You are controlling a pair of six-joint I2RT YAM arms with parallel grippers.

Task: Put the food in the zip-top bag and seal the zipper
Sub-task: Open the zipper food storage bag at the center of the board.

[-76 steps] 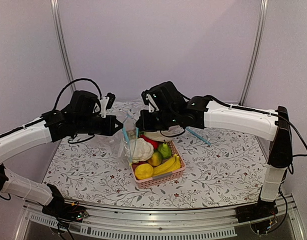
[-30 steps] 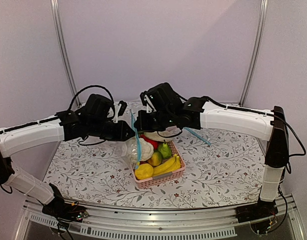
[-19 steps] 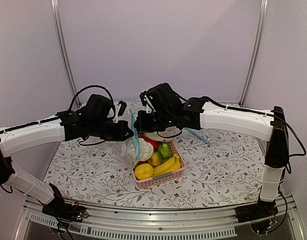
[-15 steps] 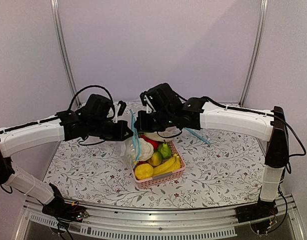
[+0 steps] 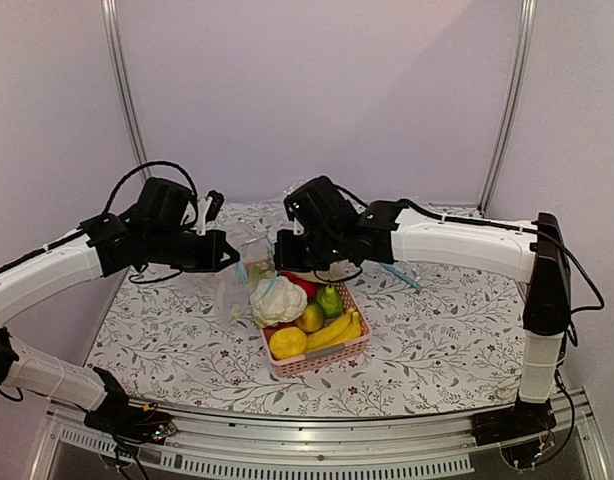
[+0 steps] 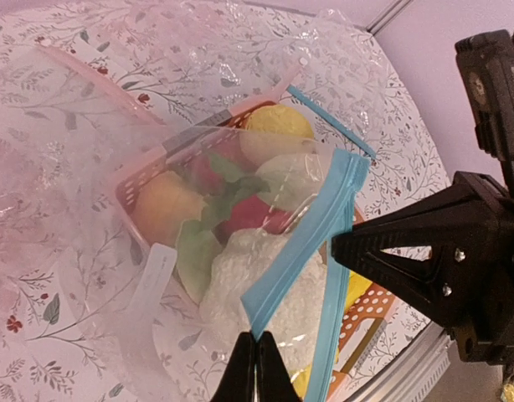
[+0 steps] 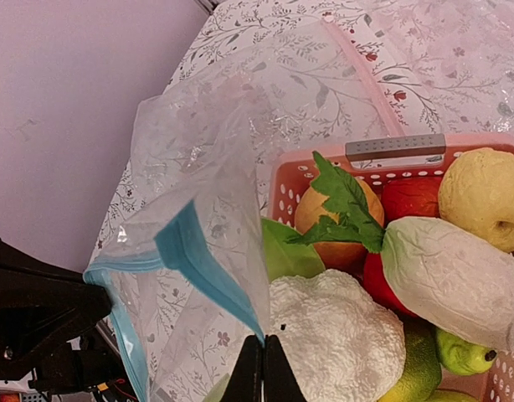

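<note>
The pink basket (image 5: 317,362) holds the yellow lemon-like fruit (image 5: 287,343) at its near corner, with the cauliflower (image 5: 278,302) and the round green fruit (image 5: 330,300) further in. Over the basket's far-left corner hangs the zip-top bag (image 5: 237,285). The left gripper (image 6: 257,368) and the right gripper (image 7: 262,368) are both clenched on its blue zipper (image 6: 311,243).

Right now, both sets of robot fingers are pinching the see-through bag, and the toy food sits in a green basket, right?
Almost. The basket is pink, not green, as the right wrist view shows. The rest is right: the left fingers and the right fingers are pinching the see-through bag, and the toy food sits in the basket.
</note>
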